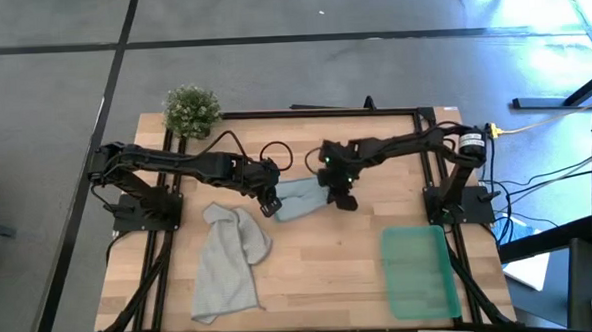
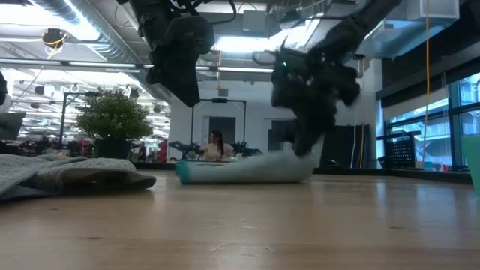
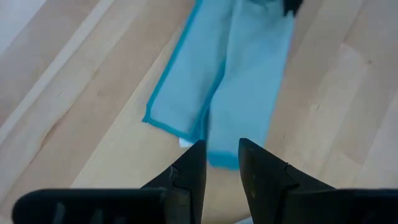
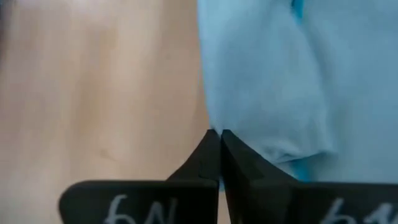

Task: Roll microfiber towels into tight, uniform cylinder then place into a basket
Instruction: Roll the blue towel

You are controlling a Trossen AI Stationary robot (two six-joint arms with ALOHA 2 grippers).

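The pale blue towel (image 1: 299, 198) lies folded into a long, loose strip on the table's middle; it also shows in the low view (image 2: 247, 169). My left gripper (image 1: 270, 200) hangs open above the strip's left end (image 3: 221, 158), clear of it, as the low view (image 2: 180, 79) shows. My right gripper (image 1: 343, 197) is shut and down at the strip's right end (image 2: 306, 146). The light grey towel (image 1: 228, 261) lies crumpled flat at the near left. The green basket (image 1: 419, 273) stands at the near right. My right gripper's shut fingertips (image 4: 214, 146) meet the blue towel's folded edge (image 4: 214, 118) at its right end, coming from above and slanting down. Whether any cloth is caught between them I cannot tell. The towel lies on the table, slack.
A small bushy plant (image 1: 191, 108) stands at the far left corner. Black frame rails (image 1: 324, 112) run along the table's far edge and sides. Bare wood lies between the grey towel and the basket.
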